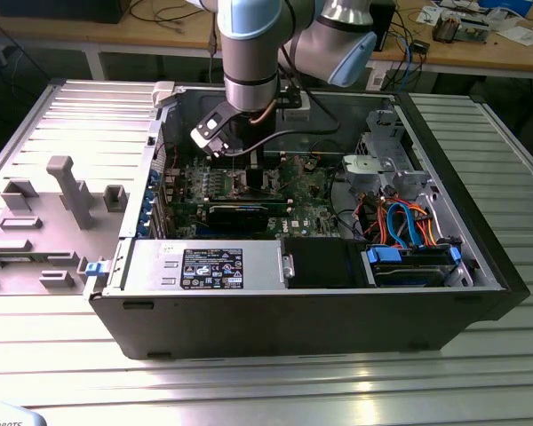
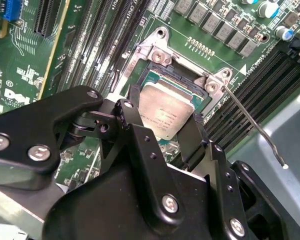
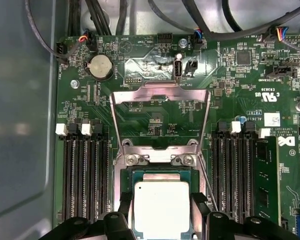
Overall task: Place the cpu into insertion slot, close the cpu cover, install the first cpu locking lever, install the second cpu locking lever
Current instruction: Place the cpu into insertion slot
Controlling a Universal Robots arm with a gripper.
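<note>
Worktop [image 1: 249, 390]: ribbed metal, carrying the open computer case [image 1: 293, 324]; the arm [image 1: 249, 53] reaches down into the case over the circuit board [image 3: 240, 85].
Cpu cover [image 3: 160, 95]: swung open and lying back on the board beyond the socket's hinge side, so its window frames bare board and the way down is free.
Insertion slot [image 3: 160, 172]: directly under the chip, its dark rim showing on the hinge side in the first wrist view and on the opposite side in the second.
Pincer [image 3: 160, 212]: closed to the chip's width, one of its fingers [image 3: 198, 205] against each of two opposite edges, so it appears to be gripping the cpu.
Cpu [image 3: 161, 207]: square to the slot, either seated or just above it; I cannot tell which.
Locking lever [image 2: 252, 125]: thin rod, raised and angled away from the socket corner.
Step in hand: placing the chip.
Doing it well: keep the chip level and its edges parallel to the rim, lower straight, never slide sideways over the contacts, and open the fingers only when it lies flat.
</note>
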